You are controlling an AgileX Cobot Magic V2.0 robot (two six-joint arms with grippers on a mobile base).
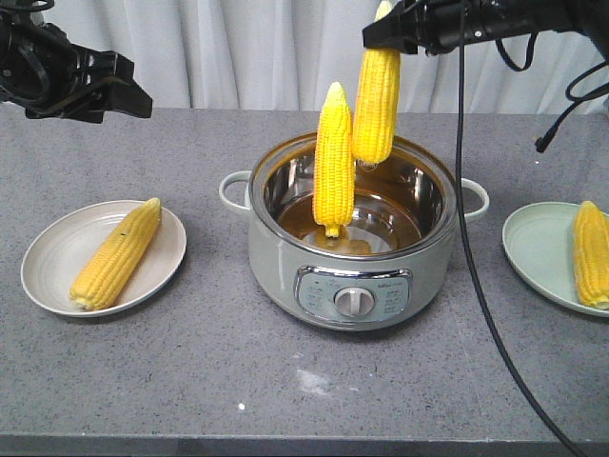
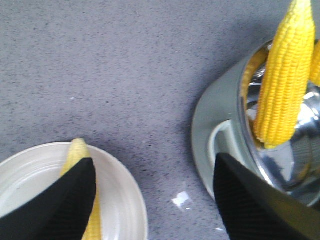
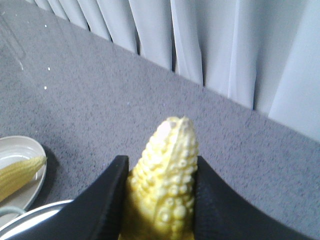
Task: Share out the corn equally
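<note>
Black right fingers (image 3: 107, 200) are squeezed tight on the thin top end of a bright yellow bumpy corn cob (image 1: 377, 95). It hangs point-up over the round pale green electric cooking pot (image 1: 285, 257) in the middle of the grey speckled bench (image 1: 285, 390). A second yellow cob (image 1: 334, 162) stands inside the pot. A third cob (image 1: 116, 255) lies on the round cream plate (image 1: 48, 257) at 9 o'clock from the pot. A fourth cob (image 1: 591, 254) lies on the pale green plate (image 1: 538, 248) at 3 o'clock. Black left fingers (image 2: 65, 200) are spread wide and hold nothing, up in the air near the cream plate.

I think a cob is hard, a bit heavy, and maybe wet and slippy. Holding the thin tip looks weak, and nearer the middle would be safer.

Only the front view shows all four cobs. Only the right wrist view shows the tip pinched on both sides
</note>
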